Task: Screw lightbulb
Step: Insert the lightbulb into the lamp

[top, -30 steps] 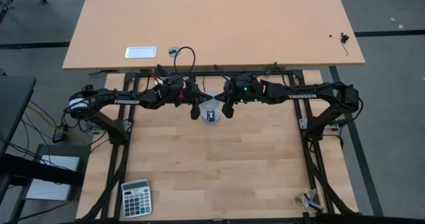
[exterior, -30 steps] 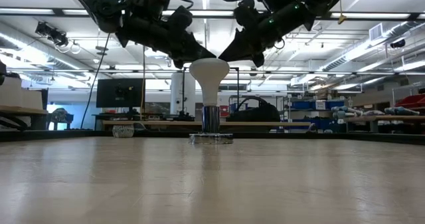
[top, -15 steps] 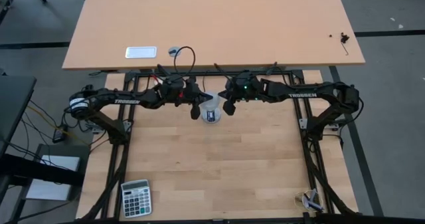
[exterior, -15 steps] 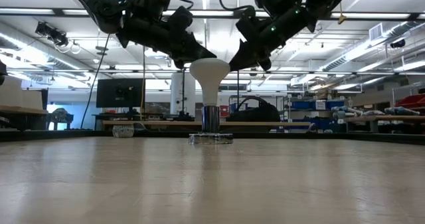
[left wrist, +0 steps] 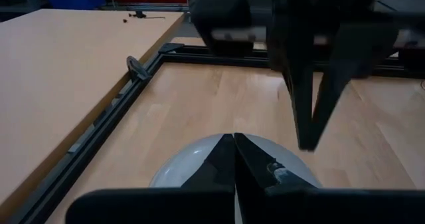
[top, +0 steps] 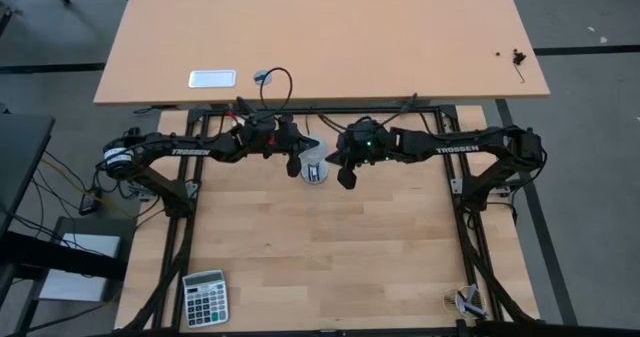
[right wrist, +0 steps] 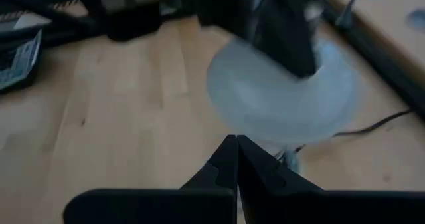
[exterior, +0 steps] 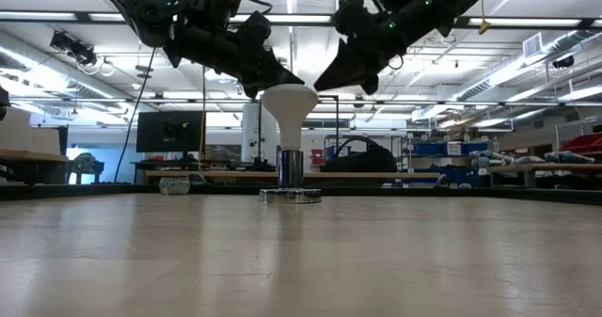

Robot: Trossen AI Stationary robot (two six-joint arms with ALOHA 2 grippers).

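Left hand (exterior: 282, 80) clenched against lightbulb (exterior: 288, 105) dome — right hand (exterior: 324, 80) clenched, just beside.

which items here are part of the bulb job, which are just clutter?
Job:
- white flood-style lightbulb, standing upright in its socket
- round silver socket base with thin black cord
- left gripper, shut, at the bulb's dome
- right gripper, shut, beside it

Lying about:
- grey calculator
- white rectangular plate

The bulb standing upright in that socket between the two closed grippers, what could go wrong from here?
1. The left gripper, shut, sits at the dome of the bulb; a sideways push could tip the bulb and socket, since the socket looks to rest loose on the table.
2. The right gripper, also shut, hangs just beside the dome; both could collide above it.
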